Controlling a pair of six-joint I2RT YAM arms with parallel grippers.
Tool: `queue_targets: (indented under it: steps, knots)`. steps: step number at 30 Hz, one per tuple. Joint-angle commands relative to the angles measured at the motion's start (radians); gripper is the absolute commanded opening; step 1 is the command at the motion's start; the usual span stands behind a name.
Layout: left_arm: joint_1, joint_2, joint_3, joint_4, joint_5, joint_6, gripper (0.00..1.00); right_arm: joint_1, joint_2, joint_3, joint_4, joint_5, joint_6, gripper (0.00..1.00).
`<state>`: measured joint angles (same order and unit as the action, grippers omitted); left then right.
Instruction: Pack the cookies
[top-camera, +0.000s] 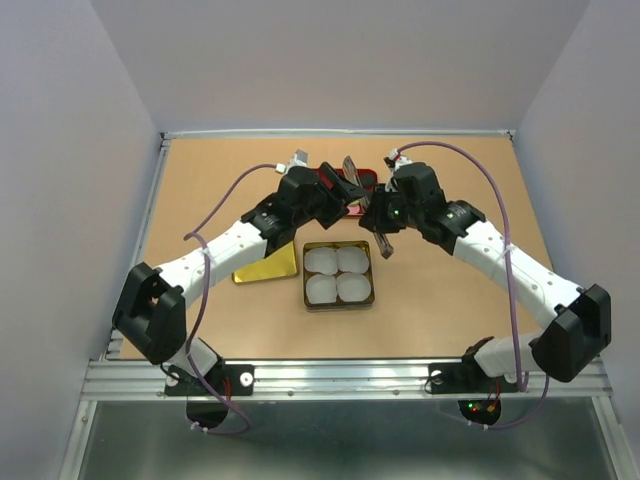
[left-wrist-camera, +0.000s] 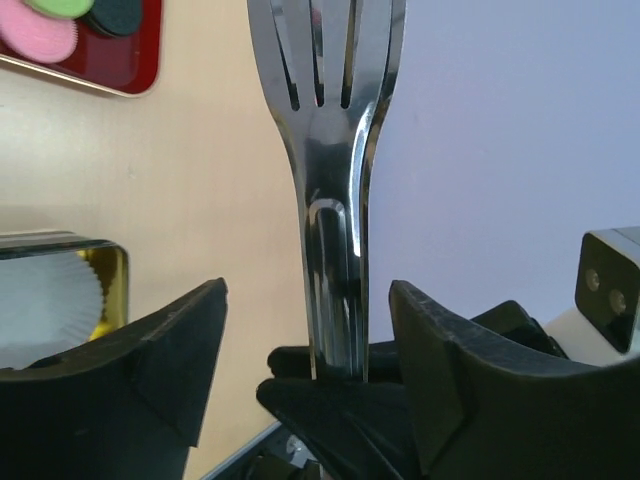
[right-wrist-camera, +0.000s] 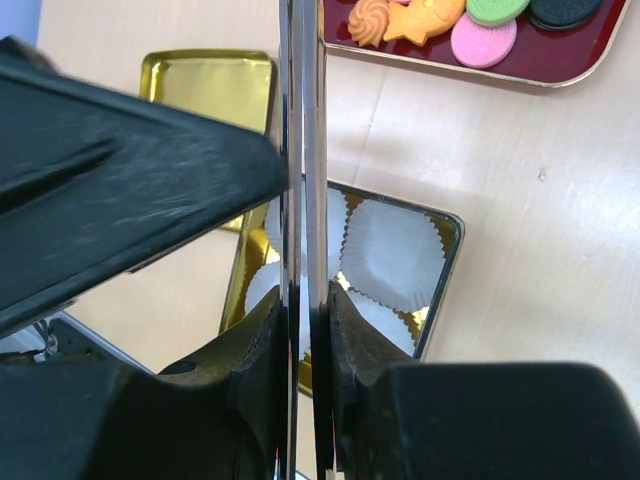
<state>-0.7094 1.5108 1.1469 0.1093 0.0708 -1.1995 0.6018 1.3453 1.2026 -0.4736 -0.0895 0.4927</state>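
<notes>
The cookies (right-wrist-camera: 483, 40) are small discs in orange, pink, green and black on a red tray (top-camera: 362, 180) at the back centre; they also show in the left wrist view (left-wrist-camera: 40, 38). My right gripper (right-wrist-camera: 303, 300) is shut on a pair of metal tongs (right-wrist-camera: 303, 150), held above a gold tin (right-wrist-camera: 452, 262). In the top view it (top-camera: 378, 212) is just in front of the tray. My left gripper (left-wrist-camera: 308, 285) is open, its fingers (left-wrist-camera: 180, 350) on either side of the tongs (left-wrist-camera: 335, 200) with gaps on both sides. It (top-camera: 340, 195) faces the right gripper.
The gold tin (top-camera: 306, 290) holds white paper cups (top-camera: 322, 262) in all four quarters and sits at the table's middle. Its gold lid (top-camera: 268, 265) lies just left of it. A raised rim (top-camera: 150, 210) borders the table.
</notes>
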Motion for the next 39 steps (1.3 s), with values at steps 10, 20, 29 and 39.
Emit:
queue_targets:
  steps: [10, 20, 29, 39]
  knots:
    - [0.122, -0.391, -0.072, -0.385, -0.351, 0.274, 0.86, -0.004, 0.175, 0.186, -0.102, 0.148, 0.014, 0.11]
    - [0.298, -0.596, -0.138, -0.47, -0.408, 0.555, 0.91, -0.014, 0.288, 0.241, -0.184, 0.231, -0.022, 0.44]
    - [0.352, -0.61, -0.233, -0.453, -0.35, 0.612, 0.91, -0.033, 0.38, 0.276, -0.2, 0.234, -0.043, 0.49]
    - [0.363, -0.636, -0.305, -0.416, -0.313, 0.607, 0.91, -0.037, 0.469, 0.304, -0.2, 0.194, -0.037, 0.49]
